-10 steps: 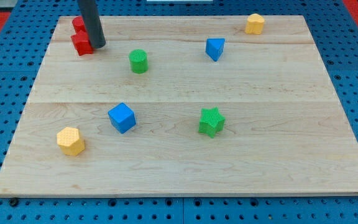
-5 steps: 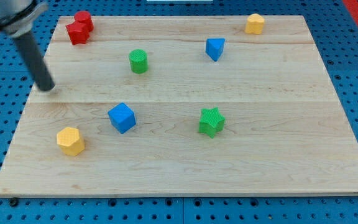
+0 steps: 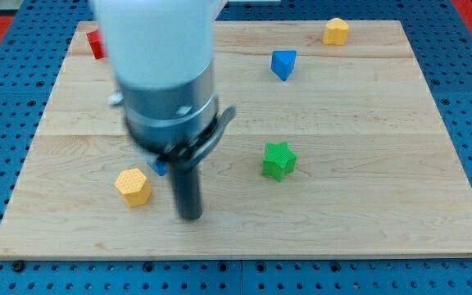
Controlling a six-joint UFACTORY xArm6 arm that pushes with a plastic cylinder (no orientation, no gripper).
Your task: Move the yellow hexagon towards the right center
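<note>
The yellow hexagon lies on the wooden board at the lower left. My tip rests on the board just right of it and slightly lower, a small gap apart. The arm's body covers the middle left of the board. Only a sliver of the blue cube shows under the arm. The green cylinder is hidden.
A green star lies right of centre. A blue triangular block sits at the upper middle. A second yellow block is at the top right. A red block peeks out at the top left.
My tip swept from the board's left edge down to the lower middle. The yellow hexagon has shifted to the right. The arm now hides the green cylinder and most of the blue cube.
</note>
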